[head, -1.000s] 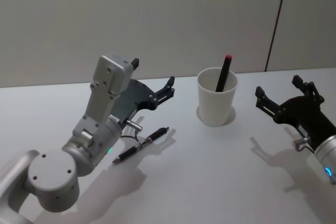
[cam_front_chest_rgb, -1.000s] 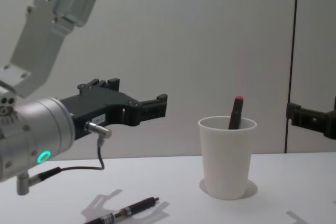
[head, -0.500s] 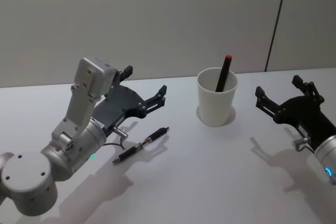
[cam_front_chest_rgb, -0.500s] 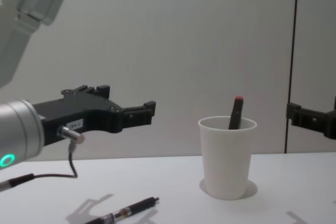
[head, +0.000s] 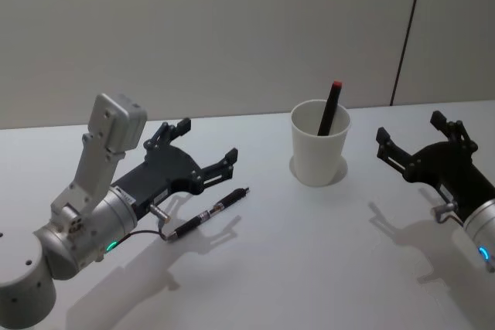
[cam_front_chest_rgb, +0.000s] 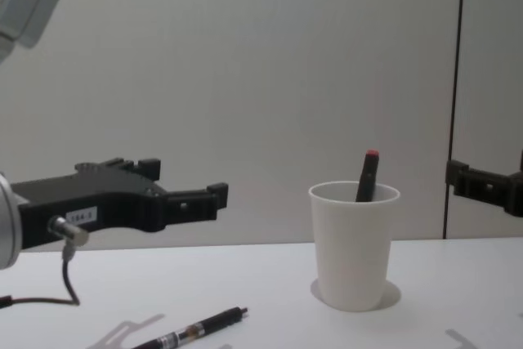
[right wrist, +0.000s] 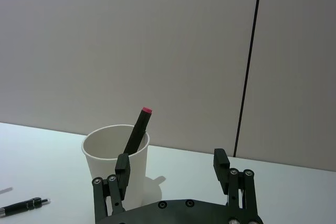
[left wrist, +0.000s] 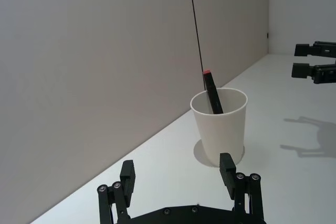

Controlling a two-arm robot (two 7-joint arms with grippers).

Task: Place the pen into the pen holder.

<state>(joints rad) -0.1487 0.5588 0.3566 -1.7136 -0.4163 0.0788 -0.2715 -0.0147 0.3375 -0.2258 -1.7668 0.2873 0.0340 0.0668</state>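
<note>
A black pen (head: 207,214) lies flat on the white table, left of the pen holder (head: 319,154), a white paper cup. A second black pen with a red tip (head: 331,106) leans inside that cup. My left gripper (head: 207,139) is open and hovers well above the lying pen, pointing toward the cup. The chest view shows the left gripper (cam_front_chest_rgb: 184,182) above the pen (cam_front_chest_rgb: 196,328), apart from it. My right gripper (head: 410,127) is open and idle to the right of the cup. In the right wrist view the cup (right wrist: 116,163) and lying pen (right wrist: 21,206) sit beyond the open jaws.
The white table (head: 309,268) meets a plain grey wall close behind the cup. A dark vertical seam (head: 407,32) runs down the wall at the right. The left arm's grey wrist housing (head: 108,141) stands tall at the left.
My left arm has pulled back to the left and dropped lower, its gripper staying open. The lying pen, the cup and the right gripper have not moved.
</note>
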